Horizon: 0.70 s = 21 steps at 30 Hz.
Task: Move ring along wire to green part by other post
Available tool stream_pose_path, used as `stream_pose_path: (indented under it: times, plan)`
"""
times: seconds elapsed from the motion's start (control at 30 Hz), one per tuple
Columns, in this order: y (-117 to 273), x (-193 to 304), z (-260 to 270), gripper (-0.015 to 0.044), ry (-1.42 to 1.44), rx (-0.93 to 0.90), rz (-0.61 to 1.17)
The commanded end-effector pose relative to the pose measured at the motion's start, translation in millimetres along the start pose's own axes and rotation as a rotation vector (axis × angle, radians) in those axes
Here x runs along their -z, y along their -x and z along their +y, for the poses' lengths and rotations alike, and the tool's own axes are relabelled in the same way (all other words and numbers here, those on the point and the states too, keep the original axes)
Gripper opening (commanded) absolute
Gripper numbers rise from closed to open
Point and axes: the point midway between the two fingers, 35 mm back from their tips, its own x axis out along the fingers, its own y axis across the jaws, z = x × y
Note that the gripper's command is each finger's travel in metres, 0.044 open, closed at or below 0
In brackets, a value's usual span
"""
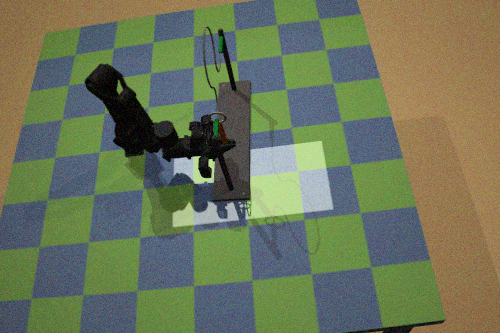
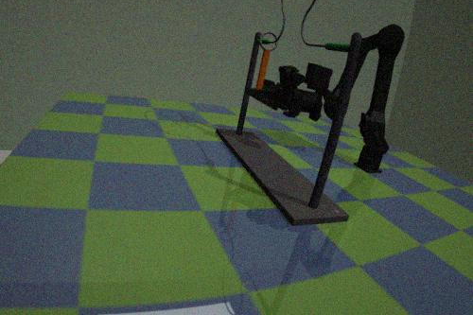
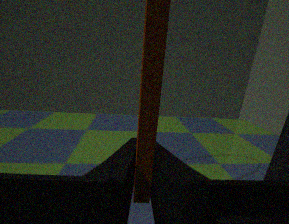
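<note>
The ring (image 1: 218, 113) (image 2: 269, 33) is around the wire at the near green part (image 1: 216, 128) (image 2: 266, 42), towards its inner end; exact contact is too small to tell. Its orange handle (image 1: 223, 133) (image 2: 263, 69) (image 3: 154, 75) points down. My gripper (image 1: 226, 145) (image 2: 259, 89) (image 3: 141, 144) is shut on the handle's lower end. The post (image 1: 226, 173) (image 2: 243, 111) (image 3: 285, 155) beside this green part stands close to the fingers. The other green part (image 1: 221, 44) (image 2: 337, 47) is at the far post (image 1: 228, 64) (image 2: 331, 144).
The thin grey wire (image 1: 204, 52) (image 2: 283, 7) rises from the near green part into a tall loop and comes down to the other one. Both posts stand on a long dark base board (image 1: 240, 132) (image 2: 274, 172). My forearm reaches in from the robot's side, above the table.
</note>
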Motion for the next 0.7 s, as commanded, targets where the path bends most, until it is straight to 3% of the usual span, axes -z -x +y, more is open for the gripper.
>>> stream_pose_path:
  times: [0.0, 0.67]
  plan:
    - [2, 2, 6, -0.0150, -0.016, 0.003, 0.006]
    - [1, 0, 45, -0.0150, -0.168, 0.000, 0.004]
